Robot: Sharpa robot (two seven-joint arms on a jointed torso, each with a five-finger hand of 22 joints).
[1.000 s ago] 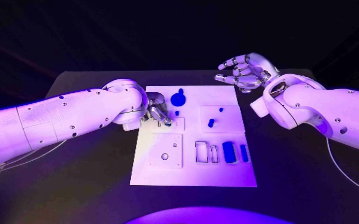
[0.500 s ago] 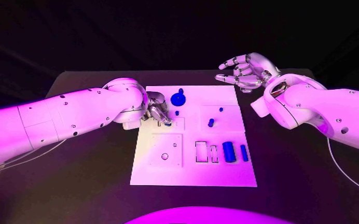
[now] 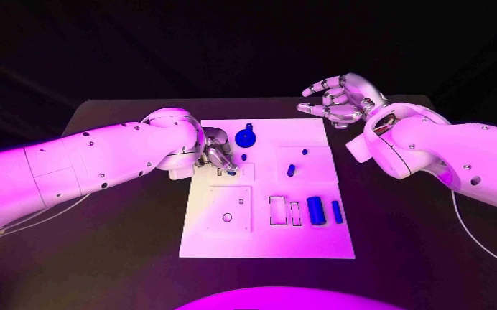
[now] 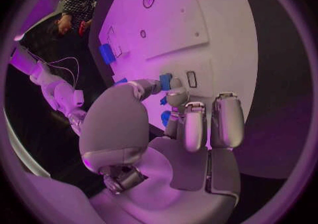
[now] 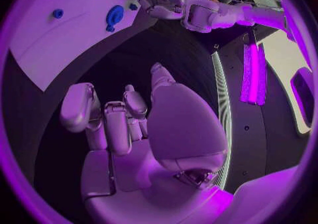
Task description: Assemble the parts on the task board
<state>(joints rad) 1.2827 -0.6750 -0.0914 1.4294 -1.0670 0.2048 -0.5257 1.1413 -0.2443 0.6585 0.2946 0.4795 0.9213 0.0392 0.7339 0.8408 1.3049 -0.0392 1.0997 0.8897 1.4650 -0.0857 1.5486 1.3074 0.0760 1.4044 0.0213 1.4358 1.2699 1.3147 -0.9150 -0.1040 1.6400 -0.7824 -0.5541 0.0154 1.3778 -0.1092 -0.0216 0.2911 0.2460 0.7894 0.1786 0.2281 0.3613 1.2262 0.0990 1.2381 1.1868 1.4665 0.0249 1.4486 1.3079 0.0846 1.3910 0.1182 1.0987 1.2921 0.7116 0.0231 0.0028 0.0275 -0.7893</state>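
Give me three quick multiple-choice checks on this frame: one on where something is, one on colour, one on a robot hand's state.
1. Where is the left robot hand?
A. over the task board's left edge
B. off the table
C. over the board's near right corner

2. What colour is the round part near the board's far edge?
A. white
B. blue
C. black

3. What is the right robot hand doing?
A. gripping a blue part
B. pressing on the board
C. holding nothing, fingers apart

Key: 1 A, head view shows it at the board's left edge; 2 B, it reads blue against the white plate; 3 C, its fingers are spread beyond the board's far right corner.
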